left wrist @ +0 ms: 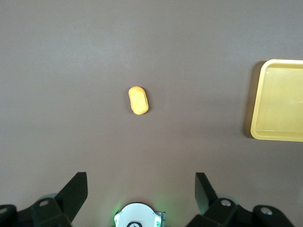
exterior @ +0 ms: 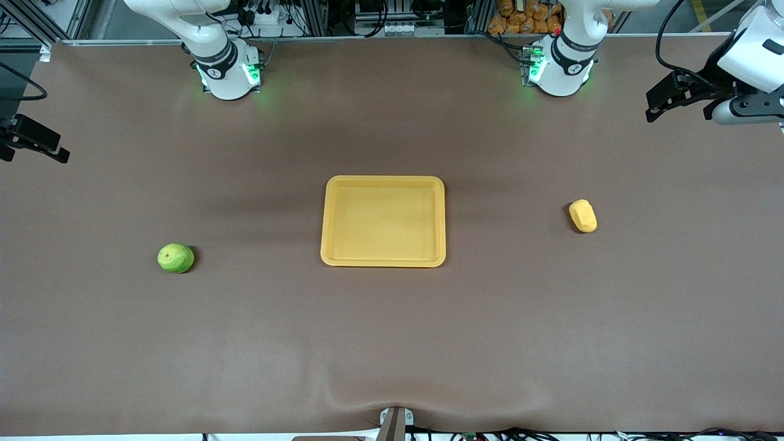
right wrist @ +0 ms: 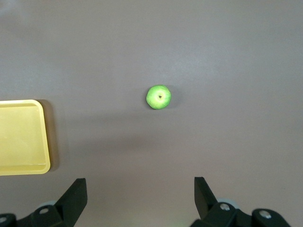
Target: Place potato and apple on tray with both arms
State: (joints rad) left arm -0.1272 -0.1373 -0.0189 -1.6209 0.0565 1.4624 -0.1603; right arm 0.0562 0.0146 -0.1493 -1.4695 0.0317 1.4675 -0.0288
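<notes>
The yellow tray [exterior: 383, 220] lies empty in the middle of the brown table. The green apple [exterior: 176, 258] sits toward the right arm's end, a little nearer the front camera than the tray's middle. The yellow-orange potato [exterior: 583, 215] lies toward the left arm's end. My left gripper [exterior: 658, 107] hangs open and empty high over the left arm's end; its wrist view shows the potato [left wrist: 138, 100] ahead of the gap between wide-apart fingers and the tray's edge [left wrist: 279, 101] off to the right. My right gripper [exterior: 33, 147] hangs open and empty over the right arm's end; its view shows the apple [right wrist: 158, 97] and a tray corner [right wrist: 21, 137].
The two arm bases [exterior: 229, 73] [exterior: 557, 70] stand with green lights along the table's edge farthest from the front camera. A small clamp [exterior: 395, 422] sits at the edge nearest that camera. The brown cover [exterior: 392, 337] is bare around the tray.
</notes>
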